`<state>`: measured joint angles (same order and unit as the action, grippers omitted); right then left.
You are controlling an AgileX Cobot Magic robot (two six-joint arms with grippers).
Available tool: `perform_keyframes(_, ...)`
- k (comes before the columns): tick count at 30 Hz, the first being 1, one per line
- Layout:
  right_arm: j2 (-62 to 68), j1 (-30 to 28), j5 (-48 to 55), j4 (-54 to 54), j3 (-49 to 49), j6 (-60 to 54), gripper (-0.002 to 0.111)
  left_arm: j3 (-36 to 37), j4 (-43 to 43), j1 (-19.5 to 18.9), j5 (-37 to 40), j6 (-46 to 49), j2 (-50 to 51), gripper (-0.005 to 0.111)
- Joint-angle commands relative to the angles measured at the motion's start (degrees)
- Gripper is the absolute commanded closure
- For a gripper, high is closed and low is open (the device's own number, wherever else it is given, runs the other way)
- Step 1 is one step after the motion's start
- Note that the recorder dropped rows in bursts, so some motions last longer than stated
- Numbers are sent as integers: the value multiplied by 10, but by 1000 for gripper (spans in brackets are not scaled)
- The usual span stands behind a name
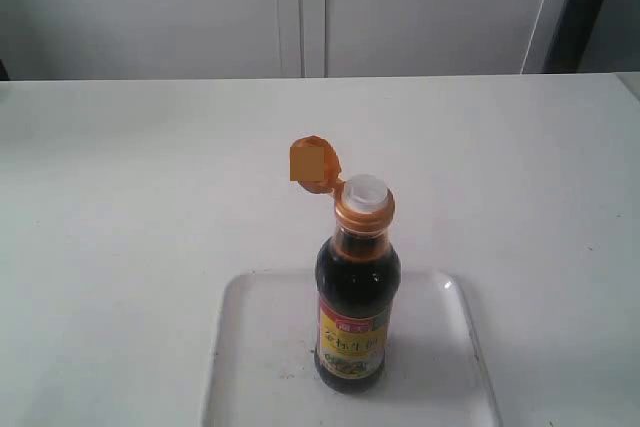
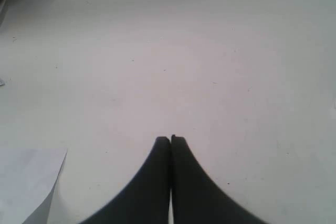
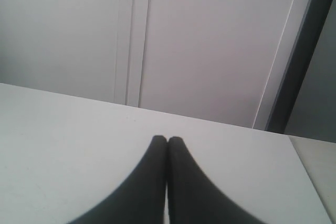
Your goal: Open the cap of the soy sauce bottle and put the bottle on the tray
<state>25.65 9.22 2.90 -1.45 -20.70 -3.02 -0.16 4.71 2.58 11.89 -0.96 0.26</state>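
My jaws, left [image 2: 170,139] and right [image 3: 167,140], are pressed together, holding nothing, because the soy sauce bottle [image 1: 354,309] stands upright on the tray [image 1: 245,347], its cap [image 1: 313,163] flipped open.

Standing upright on the tray [image 1: 260,347], toward its middle: the bottle [image 1: 356,297]. Hinged back from the bottle's collar, up and to the left of the spout: the cap [image 1: 313,164]. Under the tray, stretching away on all sides: the table [image 1: 120,177]. Behind the table's far edge: a wall of panels [image 1: 400,7]. Off the bottle, neither arm in the exterior view.
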Motion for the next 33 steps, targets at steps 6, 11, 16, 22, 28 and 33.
perform_keyframes(6, -3, -2, 0, 0, 3, 3, 108, 2, 3, -2, -3, -4, -3, 107)
perform_keyframes(11, -3, -2, 0, 0, 3, 3, 108, 2, 3, -2, -3, -4, -3, 107)
perform_keyframes(16, -4, -2, 0, 0, 4, 3, 108, 2, 3, -2, -3, -4, -3, 107)
perform_keyframes(22, -59, -2, 37, -1, 17, 7, 108, 2, 3, -2, -3, -4, -3, 107)
perform_keyframes(28, -139, -2, 111, -1, 33, 7, 108, 2, 3, -2, -3, -4, -3, 107)
perform_keyframes(33, -196, -2, 124, 0, 61, 9, 108, 2, 3, -2, -3, -4, -3, 107)
